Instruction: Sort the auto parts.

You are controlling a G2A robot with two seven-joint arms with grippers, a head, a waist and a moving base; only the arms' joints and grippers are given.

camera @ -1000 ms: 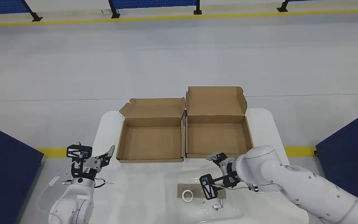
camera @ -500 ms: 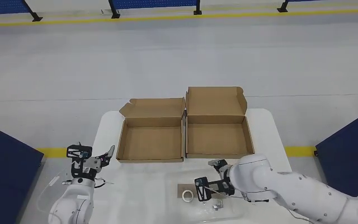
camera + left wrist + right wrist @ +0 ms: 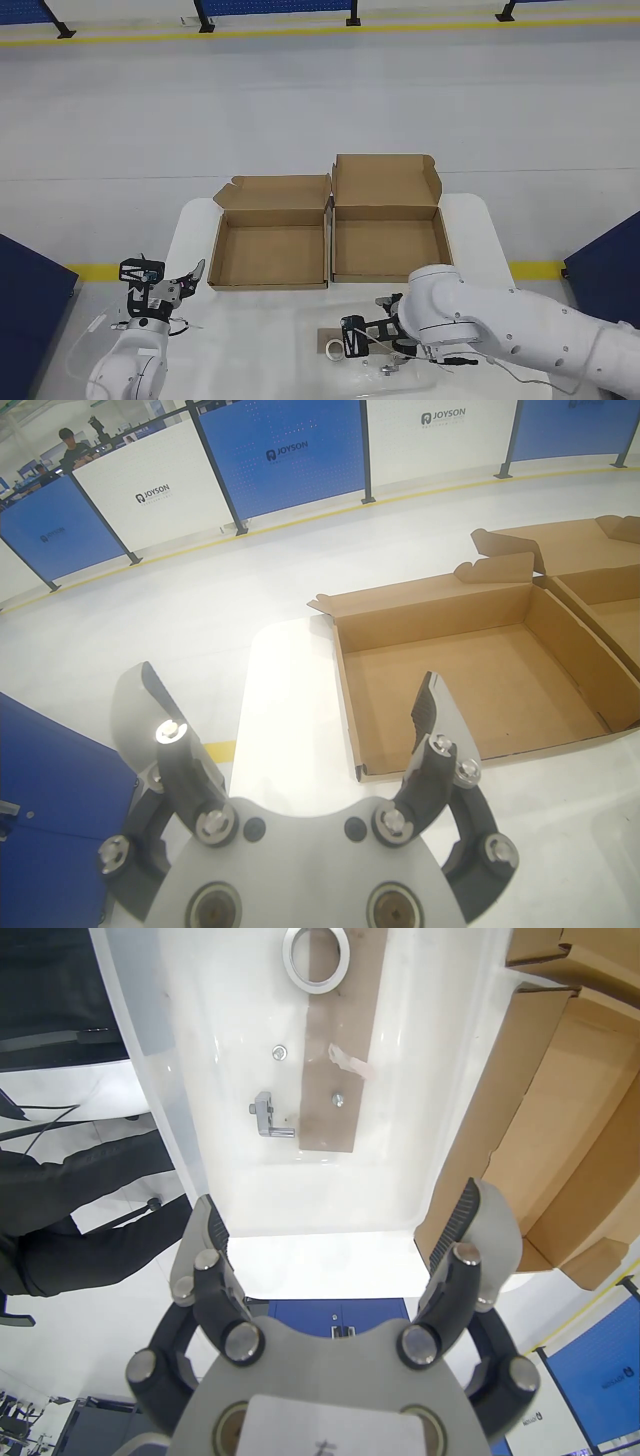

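Observation:
A clear shallow tray [image 3: 305, 365] near the table's front edge holds small metal parts. In it lie a metal ring [image 3: 315, 958] [image 3: 335, 348], an L-shaped bracket [image 3: 265, 1115] [image 3: 388, 368], a washer [image 3: 279, 1052] and a small screw [image 3: 338, 1099] on a brown card strip [image 3: 345, 998]. My right gripper [image 3: 340, 1200] [image 3: 352, 338] hangs open over the tray, near its right end, with nothing between its fingers. My left gripper [image 3: 287, 675] [image 3: 185, 283] is open and empty above the table's left edge, facing the left box.
Two open, empty cardboard boxes stand side by side behind the tray: the left box [image 3: 270, 255] [image 3: 475, 680] and the right box [image 3: 388, 248] [image 3: 615, 600]. The right box's front wall [image 3: 575, 1128] is close to the tray. Bare tabletop [image 3: 240, 330] lies left of the tray.
My right gripper has turned and shifted a little over the tray, staying on the bracket side. The left arm has kept still.

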